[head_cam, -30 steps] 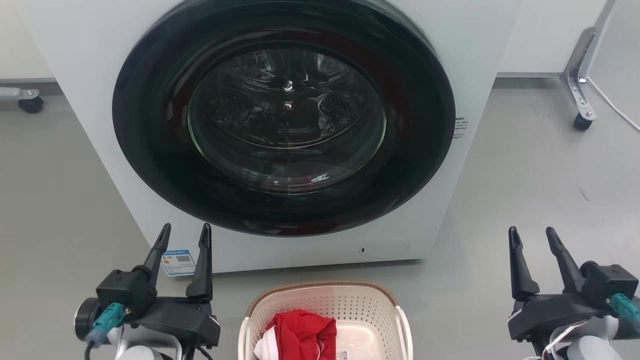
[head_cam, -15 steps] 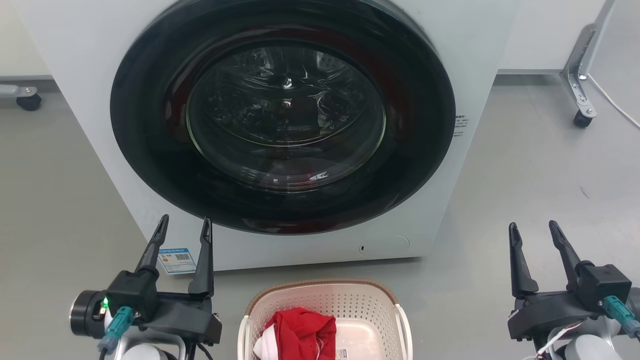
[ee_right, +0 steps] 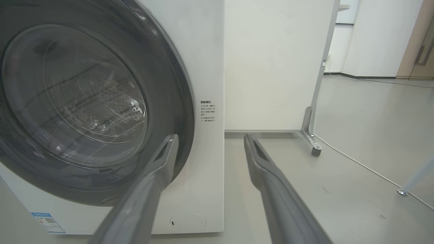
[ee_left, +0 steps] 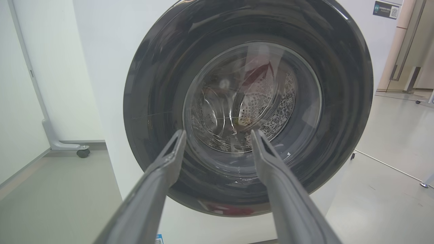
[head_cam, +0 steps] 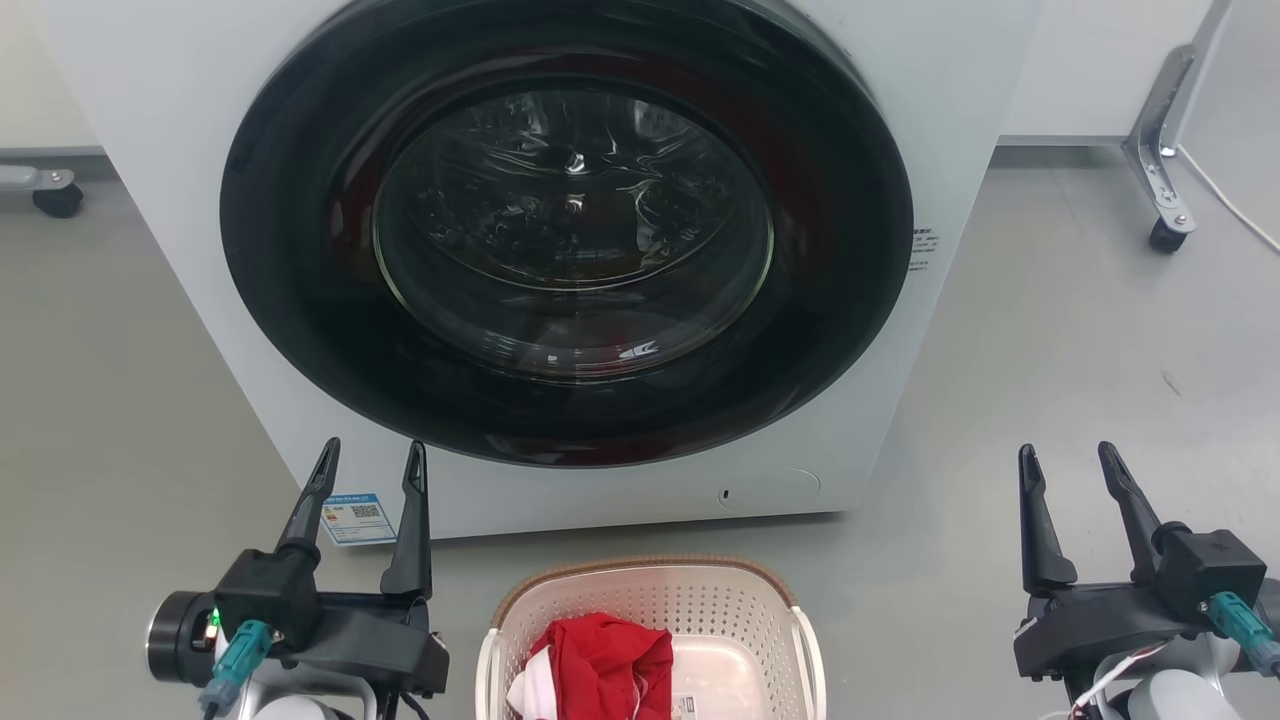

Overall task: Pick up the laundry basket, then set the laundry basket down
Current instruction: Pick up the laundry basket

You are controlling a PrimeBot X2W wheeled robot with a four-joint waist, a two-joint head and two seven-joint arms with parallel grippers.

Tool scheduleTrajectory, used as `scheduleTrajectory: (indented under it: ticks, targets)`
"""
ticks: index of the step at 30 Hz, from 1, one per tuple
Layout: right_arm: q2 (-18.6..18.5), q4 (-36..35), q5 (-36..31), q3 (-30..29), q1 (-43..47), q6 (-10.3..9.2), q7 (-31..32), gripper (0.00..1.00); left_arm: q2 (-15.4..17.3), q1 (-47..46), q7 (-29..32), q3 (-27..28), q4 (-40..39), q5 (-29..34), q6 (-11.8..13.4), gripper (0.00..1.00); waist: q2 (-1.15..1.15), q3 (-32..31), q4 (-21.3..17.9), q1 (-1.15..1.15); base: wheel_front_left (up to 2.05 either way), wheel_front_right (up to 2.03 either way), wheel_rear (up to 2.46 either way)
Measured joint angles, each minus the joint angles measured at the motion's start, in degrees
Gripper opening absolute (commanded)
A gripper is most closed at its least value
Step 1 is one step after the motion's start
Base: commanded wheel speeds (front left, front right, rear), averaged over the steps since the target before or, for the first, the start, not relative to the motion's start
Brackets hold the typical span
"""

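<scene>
- You have a smooth, matte grey floor (head_cam: 1080, 330) running round the washer (head_cam: 570, 230) on both sides, with a few faint scuffs on the robot's right of the washer.
- The washer stands on that floor, white-bodied. Its round dark door (head_cam: 290, 300) is closed, and the steel drum shows through the glass.
- The laundry basket (head_cam: 650, 605) sits on the floor just in front of the washer, below the middle of the door and apart from the cabinet. A red cloth (head_cam: 605, 660) lies in its left half.
- Your left gripper (head_cam: 372, 450) hangs before the washer's lower left corner. Its fingers are fully parted with nothing between them. A blue sticker (head_cam: 358, 517) on the washer front shows in the gap.
- Your right gripper (head_cam: 1065, 450) is off the washer's lower right corner, over bare floor. It is spread about as wide and is also empty.
- The grippers flank the basket, each well apart from it.
- Behind the washer on the right, a white panel (ee_right: 271, 64) stands on a metal leg (head_cam: 1160, 150) with a caster. A white cable (head_cam: 1225, 205) trails over the floor past it.
- Left of the washer, another caster (head_cam: 55, 200) rests on the floor.
</scene>
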Motion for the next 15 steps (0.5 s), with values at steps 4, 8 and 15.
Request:
scheduleTrajectory:
  ticks: [4, 8, 15]
  targets:
    - [0.12, 0.1, -0.07, -0.27, 0.04, 0.29, 0.0, 1.0, 0.0, 0.01, 0.0, -0.01, 0.03, 0.01, 0.0, 1.0, 0.0, 0.09, 0.07, 0.0, 0.0, 0.0, 0.0]
    - [0.35, 0.16, -0.12, -0.45, 0.06, 0.54, 0.0, 1.0, -0.13, 0.03, 0.0, 0.03, 0.1, 0.01, 0.0, 1.0, 0.0, 0.22, 0.16, 0.0, 0.0, 0.0, 0.0]
    - [0.65, 0.31, -0.48, -0.7, 0.06, 1.2, 0.0, 1.0, -0.18, 0.08, 0.0, 0.42, 0.79, 0.01, 0.0, 1.0, 0.0, 0.59, 0.33, 0.0, 0.0, 0.0, 0.0]
